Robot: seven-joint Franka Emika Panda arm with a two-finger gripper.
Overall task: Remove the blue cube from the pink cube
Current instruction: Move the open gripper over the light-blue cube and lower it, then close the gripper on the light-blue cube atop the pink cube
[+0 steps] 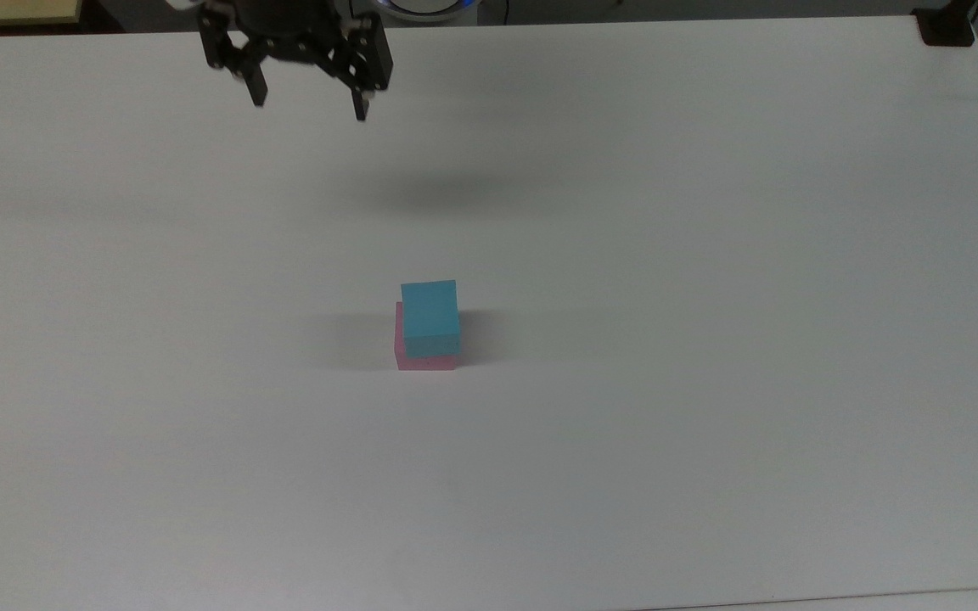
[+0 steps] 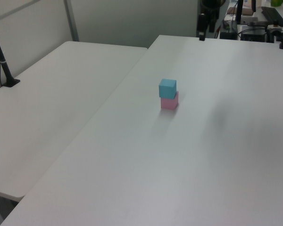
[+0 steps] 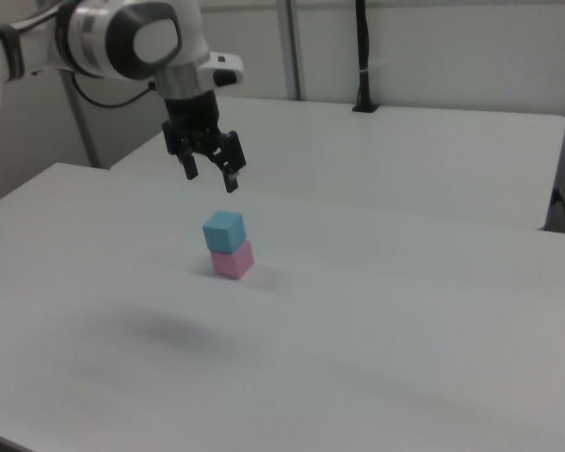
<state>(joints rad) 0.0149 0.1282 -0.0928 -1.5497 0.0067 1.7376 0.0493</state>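
Observation:
The blue cube [image 1: 429,316] sits on top of the pink cube [image 1: 425,361] near the middle of the white table [image 1: 710,297]. The same stack shows in the left view, blue cube [image 2: 167,87] over pink cube [image 2: 170,102], and in the right view, blue cube [image 3: 223,230] over pink cube [image 3: 233,260]. My gripper [image 1: 309,100] hangs open and empty high above the table, near the top view's upper left, well away from the stack. In the right view the gripper [image 3: 210,179] hovers above and just behind the cubes.
A second white table [image 2: 52,113] adjoins on the left view's left, with a black post [image 2: 2,61] clamped to it. Cluttered equipment [image 2: 259,19] stands past the far edge. A dark clamp [image 1: 946,25] sits at the top view's upper right corner.

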